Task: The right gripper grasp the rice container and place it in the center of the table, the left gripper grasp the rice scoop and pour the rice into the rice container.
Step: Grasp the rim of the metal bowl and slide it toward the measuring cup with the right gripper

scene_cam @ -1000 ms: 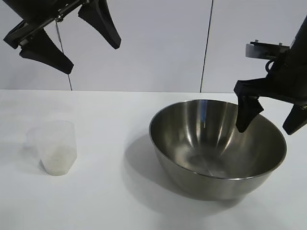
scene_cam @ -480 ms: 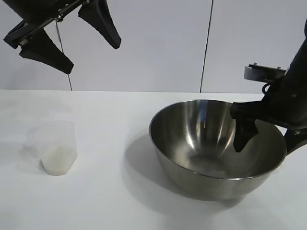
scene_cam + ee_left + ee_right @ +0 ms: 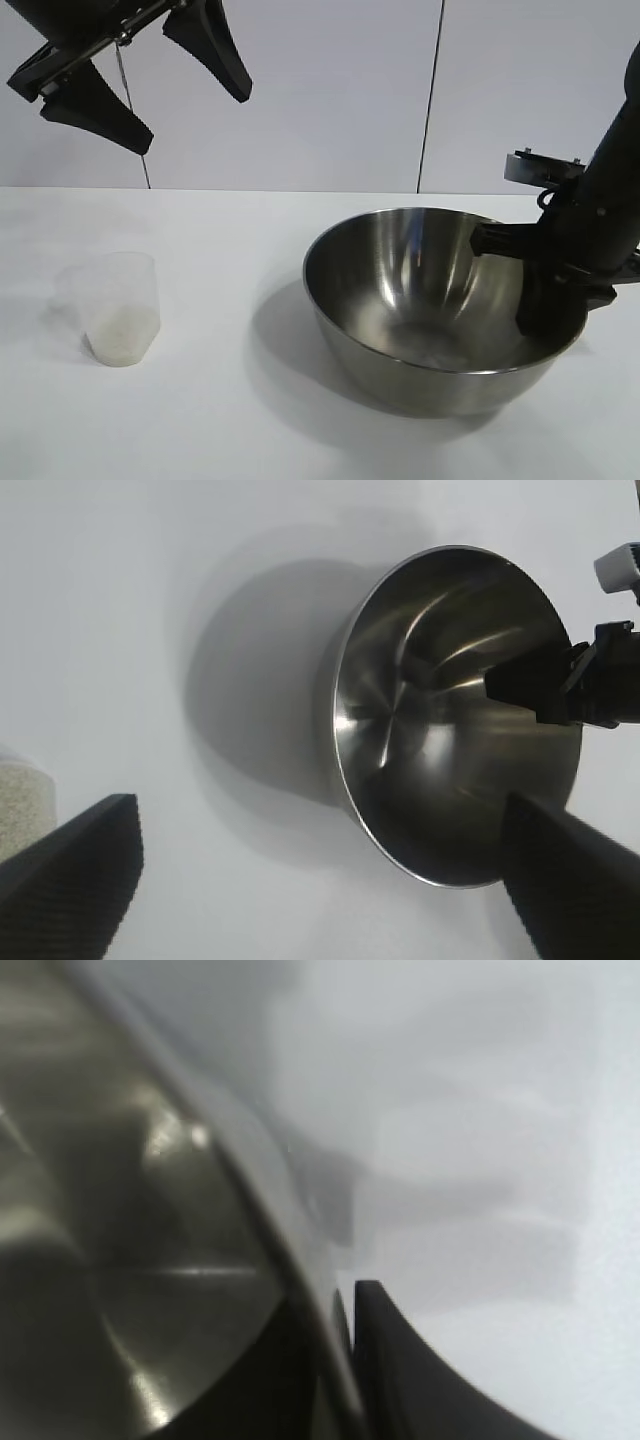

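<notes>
**Claw pinches the bowl's rim**

The right gripper [image 3: 548, 318] has its fingers clamped on the right-hand rim of the steel bowl [image 3: 420, 300], one inside, one outside. The bowl sits right of the table's [image 3: 220, 420] middle. Well to its left stands the plastic cup [image 3: 118, 308] with rice [image 3: 122, 338]. The left gripper [image 3: 150, 80] hangs wide open above it.

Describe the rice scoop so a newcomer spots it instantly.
On the white table, look left of the big steel bowl that the right gripper pinches. The rice scoop stands alone there: a small clear plastic cup with white grains at its bottom.
</notes>
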Action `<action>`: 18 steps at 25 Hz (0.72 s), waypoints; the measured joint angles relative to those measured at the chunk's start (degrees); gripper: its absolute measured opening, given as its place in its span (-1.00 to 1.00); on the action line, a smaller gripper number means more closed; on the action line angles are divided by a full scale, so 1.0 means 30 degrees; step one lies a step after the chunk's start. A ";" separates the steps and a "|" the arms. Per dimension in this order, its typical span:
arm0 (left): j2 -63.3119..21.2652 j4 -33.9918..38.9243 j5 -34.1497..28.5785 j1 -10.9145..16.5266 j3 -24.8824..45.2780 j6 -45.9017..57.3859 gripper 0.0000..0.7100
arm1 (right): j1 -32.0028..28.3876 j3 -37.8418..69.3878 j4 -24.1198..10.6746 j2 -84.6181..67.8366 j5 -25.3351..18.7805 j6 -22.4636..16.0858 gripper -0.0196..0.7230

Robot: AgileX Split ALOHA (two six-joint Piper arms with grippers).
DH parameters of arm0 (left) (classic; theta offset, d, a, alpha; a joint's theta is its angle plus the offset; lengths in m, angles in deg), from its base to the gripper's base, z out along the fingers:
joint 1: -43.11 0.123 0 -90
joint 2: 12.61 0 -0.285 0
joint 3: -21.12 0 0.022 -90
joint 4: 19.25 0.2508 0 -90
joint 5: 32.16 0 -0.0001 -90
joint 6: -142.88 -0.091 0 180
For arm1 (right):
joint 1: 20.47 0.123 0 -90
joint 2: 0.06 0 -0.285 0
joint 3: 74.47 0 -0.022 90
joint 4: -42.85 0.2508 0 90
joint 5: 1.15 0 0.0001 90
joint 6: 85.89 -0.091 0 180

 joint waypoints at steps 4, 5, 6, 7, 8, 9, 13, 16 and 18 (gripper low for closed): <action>0.0000 0.0000 0.0000 0.0000 0.0000 0.0000 0.96 | 0.0000 0.0000 0.1843 -0.0108 -0.0330 0.1772 -0.92; 0.0000 0.0000 0.0000 0.0000 0.0000 0.0000 0.96 | 0.0000 0.0000 0.2202 -0.0186 -0.0476 0.2127 -0.92; 0.0000 0.0000 0.0000 0.0000 0.0000 0.0000 0.96 | 0.0000 0.0000 0.2681 -0.0289 -0.0520 0.2475 -0.92; 0.0000 0.0000 0.0000 0.0000 0.0000 0.0000 0.96 | 0.0000 0.0000 0.3065 -0.0419 -0.0561 0.2699 -0.92; 0.0000 0.0000 0.0000 0.0000 0.0000 0.0000 0.96 | 0.0000 0.0000 0.3306 -0.0527 -0.0579 0.2870 -0.92; 0.0000 0.0000 0.0000 0.0000 0.0000 0.0000 0.96 | 0.0000 0.0000 0.3472 -0.0680 -0.0624 0.2924 -0.92; 0.0000 0.0000 -0.0035 0.0000 0.0000 0.0000 0.96 | -0.0281 0.0000 0.3580 -0.1143 -0.0894 0.2991 -0.92; 0.0000 0.0000 -0.0039 0.0000 0.0000 0.0000 0.96 | -0.0405 0.0000 0.3558 -0.1326 -0.0992 0.2940 -0.92; 0.0000 0.0000 -0.0039 0.0000 0.0000 0.0000 0.96 | -0.0152 -0.0036 0.3625 -0.1330 -0.0992 0.2918 -0.92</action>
